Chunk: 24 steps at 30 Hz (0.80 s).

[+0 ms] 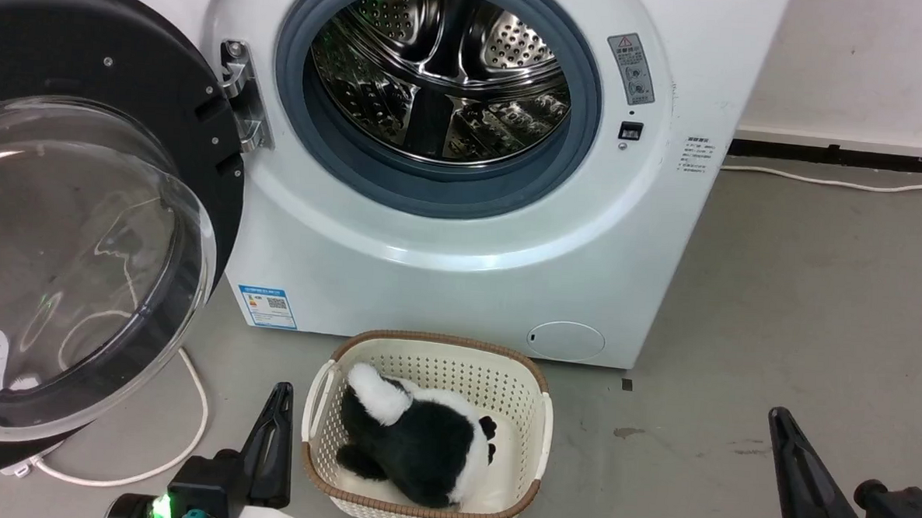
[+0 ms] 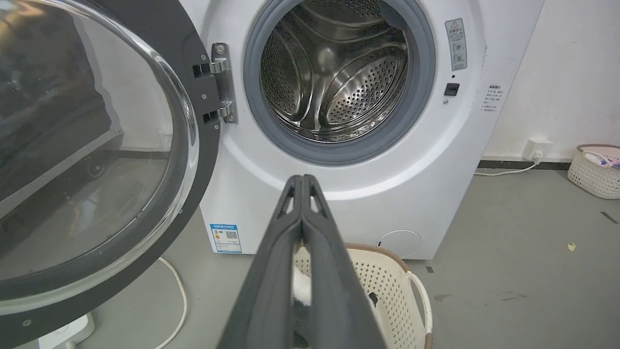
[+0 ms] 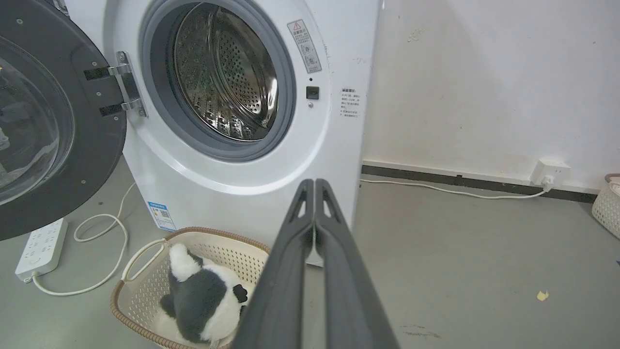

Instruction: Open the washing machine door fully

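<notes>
- The washing machine door stands swung out to the left and blocks that side of the washing machine.
- The drum opening is clear to reach.
- A basket with a plush toy stands on the floor just before the machine's front.
- A white cable lies below the door.
- The floor to the right is open.

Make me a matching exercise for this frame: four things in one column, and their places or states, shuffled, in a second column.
Things:
1. washing machine door
2. plush toy
3. left gripper
4. power strip

Places or states:
A. lying in the basket
B. jaws closed together, holding nothing
C. swung wide open
D. flat on the floor, below the door's edge

Pairs: 1-C, 2-A, 3-B, 4-D
</notes>
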Motion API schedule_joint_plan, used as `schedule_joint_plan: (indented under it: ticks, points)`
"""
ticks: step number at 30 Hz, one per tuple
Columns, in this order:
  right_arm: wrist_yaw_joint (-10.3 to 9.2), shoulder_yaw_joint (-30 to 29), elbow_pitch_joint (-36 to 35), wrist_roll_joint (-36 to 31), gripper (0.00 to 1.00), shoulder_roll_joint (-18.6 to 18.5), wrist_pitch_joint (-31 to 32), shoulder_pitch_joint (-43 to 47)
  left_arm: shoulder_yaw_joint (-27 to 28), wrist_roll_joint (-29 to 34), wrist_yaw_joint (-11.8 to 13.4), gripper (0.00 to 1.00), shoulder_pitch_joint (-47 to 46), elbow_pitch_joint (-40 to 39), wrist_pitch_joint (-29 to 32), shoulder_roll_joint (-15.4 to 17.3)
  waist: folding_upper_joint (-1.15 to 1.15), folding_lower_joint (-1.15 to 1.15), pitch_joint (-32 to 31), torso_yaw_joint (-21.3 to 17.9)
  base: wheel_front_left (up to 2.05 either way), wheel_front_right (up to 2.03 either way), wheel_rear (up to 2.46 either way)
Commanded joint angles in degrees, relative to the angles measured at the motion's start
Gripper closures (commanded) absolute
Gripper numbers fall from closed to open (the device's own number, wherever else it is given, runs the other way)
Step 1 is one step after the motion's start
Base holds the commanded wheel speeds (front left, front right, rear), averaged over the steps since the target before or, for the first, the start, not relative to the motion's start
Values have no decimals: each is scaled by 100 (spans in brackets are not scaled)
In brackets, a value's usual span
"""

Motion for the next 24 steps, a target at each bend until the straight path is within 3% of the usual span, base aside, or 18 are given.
schedule_joint_plan:
  ticks: [1,24]
  points:
    - [1,21,12,-43,100,4,37,-116,31,73,-19,100,-68,-19,45,-6,0,0,-1,-3,0,0,0]
    - [2,136,23,-108,100,7,307,-243,233,254,-145,100,-139,-44,315,-98,0,0,-9,-69,0,0,0]
